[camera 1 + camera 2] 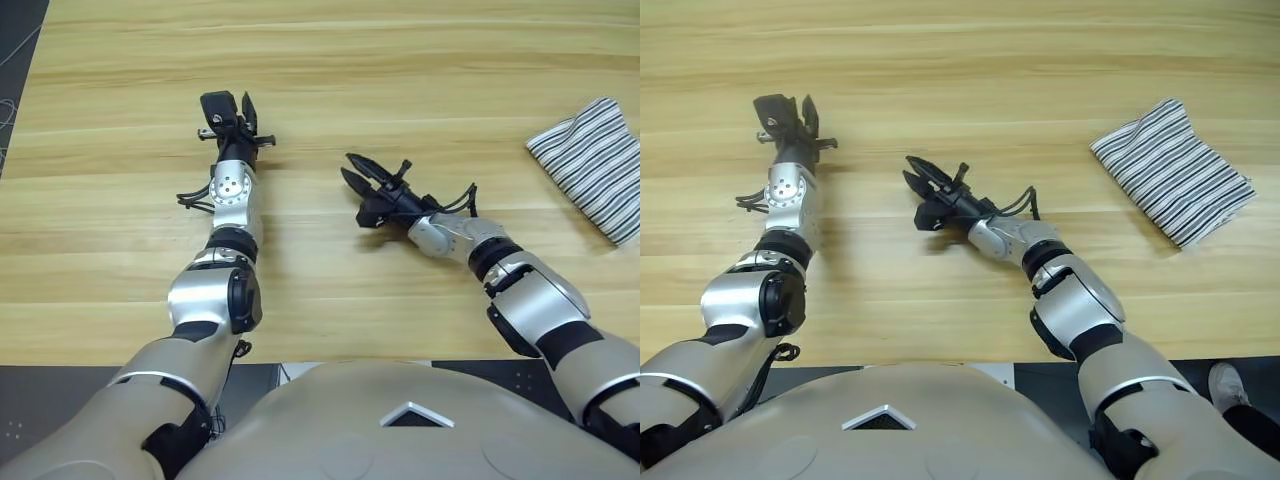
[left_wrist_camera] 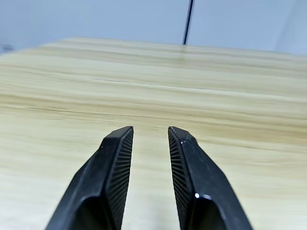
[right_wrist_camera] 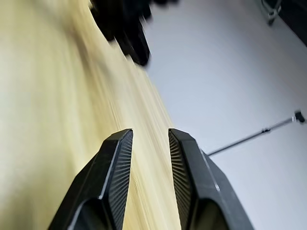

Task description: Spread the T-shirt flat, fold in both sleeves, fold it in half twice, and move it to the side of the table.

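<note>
Pale wooden planks with a long grain make up the table [image 1: 400, 60], which runs across the whole scene. A strip of dark floor [image 1: 18, 60] shows past its left edge. Beyond its far edge, in the left wrist view, stands a plain white wall [image 2: 96, 19].

On the left, the left gripper [image 1: 232, 103] is stretched out over the far-left part of the table at the end of a nearly straight silver and black arm, pointing away from the robot. Its two black ribbed fingers [image 2: 117, 163] stand a little apart with bare wood showing in the gap. It is released and grasps nothing.

Near the middle, the right gripper [image 1: 350, 166] lies low over the wood, pointing left and slightly away toward the left arm, well apart from it. Its ribbed fingers [image 3: 115, 172] are likewise parted by a narrow gap and hold nothing.

On the far right, the grey-and-white striped T-shirt [image 1: 1170, 185] lies on the table as a compact folded packet set at an angle, close to the right edge. It is well apart from both grippers, and neither touches it.
</note>
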Robot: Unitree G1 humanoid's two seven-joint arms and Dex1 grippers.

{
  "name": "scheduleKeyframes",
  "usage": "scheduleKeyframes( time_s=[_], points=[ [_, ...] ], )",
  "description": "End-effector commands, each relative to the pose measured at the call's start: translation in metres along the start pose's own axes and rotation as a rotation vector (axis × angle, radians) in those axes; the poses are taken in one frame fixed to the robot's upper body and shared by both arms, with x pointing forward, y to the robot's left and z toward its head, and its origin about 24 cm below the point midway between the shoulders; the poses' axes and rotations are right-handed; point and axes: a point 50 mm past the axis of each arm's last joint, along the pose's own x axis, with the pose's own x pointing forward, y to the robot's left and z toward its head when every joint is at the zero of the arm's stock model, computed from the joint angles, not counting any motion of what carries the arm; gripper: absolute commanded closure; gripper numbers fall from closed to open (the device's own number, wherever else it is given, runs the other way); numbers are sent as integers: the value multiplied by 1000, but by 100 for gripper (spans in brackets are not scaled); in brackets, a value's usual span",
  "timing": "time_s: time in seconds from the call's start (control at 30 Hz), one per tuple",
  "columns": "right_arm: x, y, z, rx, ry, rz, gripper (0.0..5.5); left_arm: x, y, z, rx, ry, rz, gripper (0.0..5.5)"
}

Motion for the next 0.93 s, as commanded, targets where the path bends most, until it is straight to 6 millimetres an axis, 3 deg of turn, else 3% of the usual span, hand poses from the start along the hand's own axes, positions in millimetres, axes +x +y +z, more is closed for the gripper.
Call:
scheduleKeyframes(
  time_s=[0.03,0.13,0.2,0.43,0.57,0.67,0.93],
  points=[
    [-5,11,1,-9,2,59,413,3,-6,9,-9,-49,-55,414],
    [-4,9,-1,10,20,45,413,3,-10,10,-100,-68,-127,414],
    [-5,7,-2,46,39,30,389,1,-12,9,-46,-82,-150,370],
    [-4,-1,-9,100,99,-10,342,-2,-21,8,166,-92,-175,295],
    [-3,-7,-9,159,104,-58,292,-2,-21,7,176,-90,-169,248],
    [-3,-3,-10,61,104,1,292,-1,-21,8,217,-94,-160,248],
    [-3,1,-8,36,85,11,292,0,-23,7,249,-84,-161,248]
  ],
)
